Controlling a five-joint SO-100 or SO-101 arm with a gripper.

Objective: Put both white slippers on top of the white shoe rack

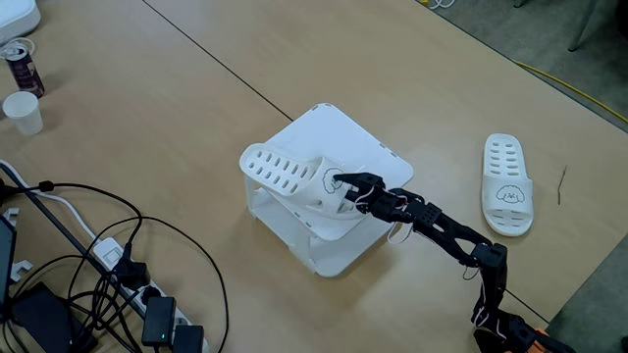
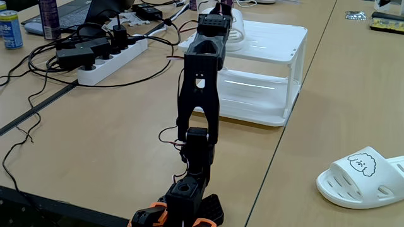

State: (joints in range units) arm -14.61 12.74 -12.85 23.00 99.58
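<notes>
The flat square top of the boxy white plastic shoe rack (image 1: 368,147) is bare over its far half in a fixed view, while a white rubber slipper with oval holes (image 1: 294,176) covers its near-left edge, overhanging it, with the black two-finger gripper (image 1: 345,184) at the slipper's strap. Open wooden table (image 1: 196,127) lies between the rack and the second white slipper (image 1: 508,186), which rests well apart toward the right edge. The lower-left corner is crowded by tangled black cables (image 1: 88,255) and a white power strip (image 2: 104,66), and a white paper cup (image 1: 24,112) and a dark can (image 1: 24,69) stand by the left edge.
</notes>
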